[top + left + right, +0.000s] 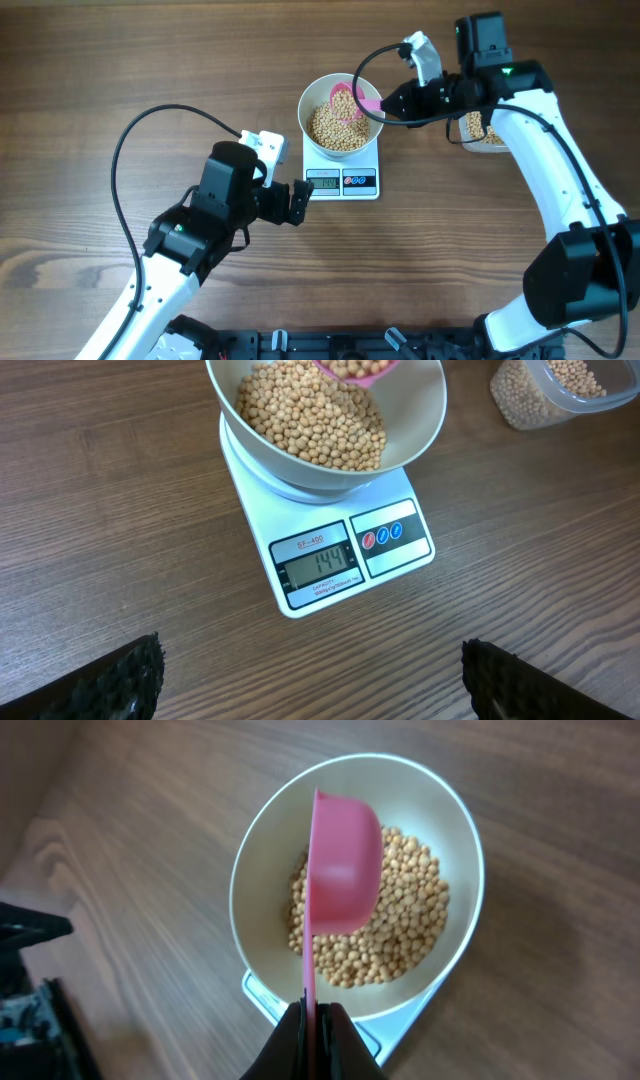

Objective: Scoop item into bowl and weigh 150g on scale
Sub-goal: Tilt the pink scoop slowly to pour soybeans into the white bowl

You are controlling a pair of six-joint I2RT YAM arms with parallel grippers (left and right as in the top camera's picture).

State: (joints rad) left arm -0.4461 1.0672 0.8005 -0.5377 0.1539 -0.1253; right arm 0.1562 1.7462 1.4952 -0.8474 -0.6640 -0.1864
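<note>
A dark wooden worktop (100, 80) is seen from overhead. Near its centre a small white scale (341, 182) is laid, and a round white bowl (316, 92) is set on its platform so that whatever is tipped in gets weighed. The bowl is about half filled with tan beans (338, 130).

From the bowl's 2 o'clock the right hand (392, 102) is reached in, its fingers pressed together on the thin handle of a pink scoop (343, 98). The scoop is held over the beans, inside the bowl's rim, apparently so that beans can be trickled in a few at a time. At the bowl's 3 o'clock, partly hidden under the right arm, a clear tub (488, 135) of more beans is placed within easy reach for refilling.

The left hand (300, 200) is parked just beside the scale's 9 o'clock side, fingers spread wide and nothing held; it seems to be kept there so that its camera faces the display.

The left wrist view makes the display (318, 565) legible: 144 is shown, a little short of the target. Only the right wrist view shows the pinch on the handle and the scoop's rounded back, rolled onto its side above the beans.
</note>
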